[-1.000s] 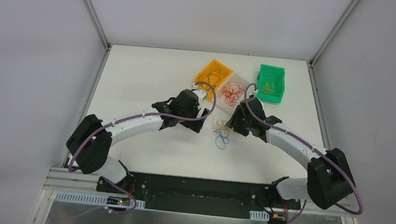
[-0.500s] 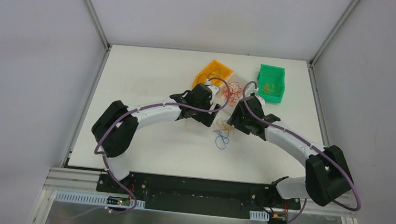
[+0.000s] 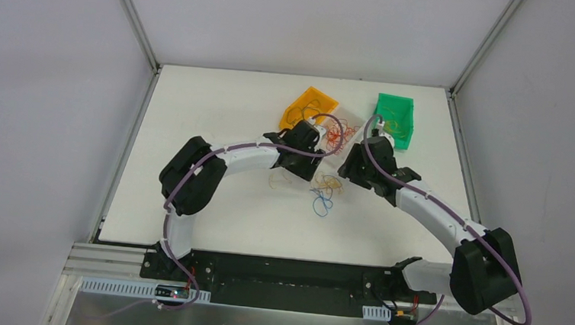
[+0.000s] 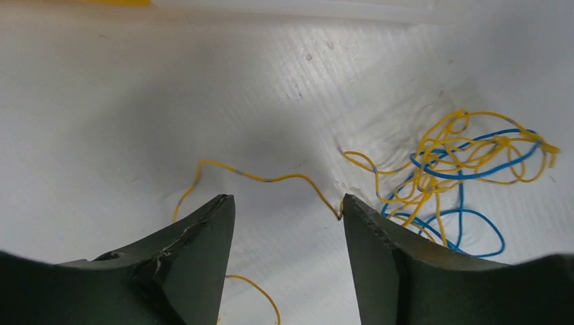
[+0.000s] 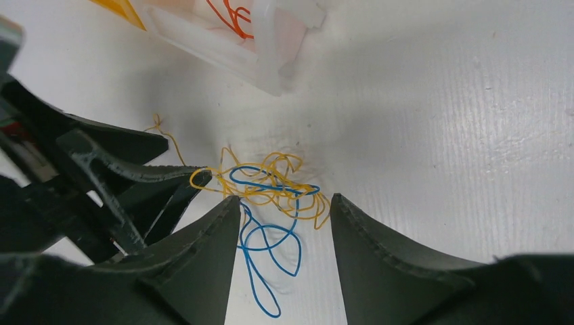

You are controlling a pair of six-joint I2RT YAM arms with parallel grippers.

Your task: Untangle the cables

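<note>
The cables [image 3: 323,193] lie as a small clump of yellow and blue wires on the white table between my two grippers. In the left wrist view the clump [image 4: 460,162] lies to the right, and one yellow strand [image 4: 271,179] trails left across the gap just beyond my open, empty left gripper [image 4: 285,203]. In the right wrist view the yellow tangle [image 5: 271,177] lies just beyond my open, empty right gripper [image 5: 284,203], and a blue loop [image 5: 267,250] lies between its fingers. From above, the left gripper [image 3: 308,170] and the right gripper [image 3: 346,178] flank the clump.
An orange bin [image 3: 309,107], a clear bin with red wires [image 3: 338,135] and a green bin [image 3: 393,120] stand at the back. The clear bin [image 5: 223,40] is just behind the clump. The left gripper's fingers [image 5: 122,183] show close beside the clump in the right wrist view.
My left arm has swung right and farther back, bringing its gripper up to the clump. A yellow strand now trails left of the clump. The right gripper has shifted slightly right and back.
</note>
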